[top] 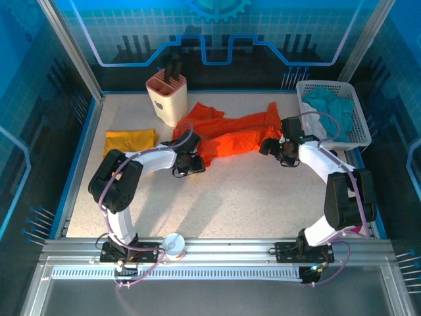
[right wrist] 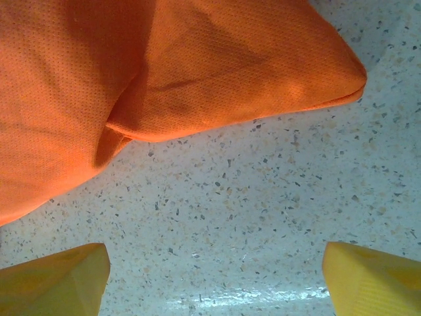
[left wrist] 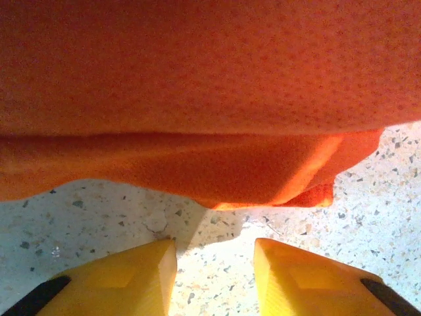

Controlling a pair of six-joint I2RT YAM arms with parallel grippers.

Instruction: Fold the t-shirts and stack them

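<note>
Both pincers empty: left pincer [left wrist: 215,255] part-open, right pincer [right wrist: 216,266] wide. Crumpled orange-red cloth t-shirt [left wrist: 197,85] edge lies just ahead of each, presumably staged for pinching.

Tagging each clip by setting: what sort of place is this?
Likely a lab robot cell, not a home: aluminium frame, blue printed backdrop, and a speckled table with an orange shirt laid out.
</note>
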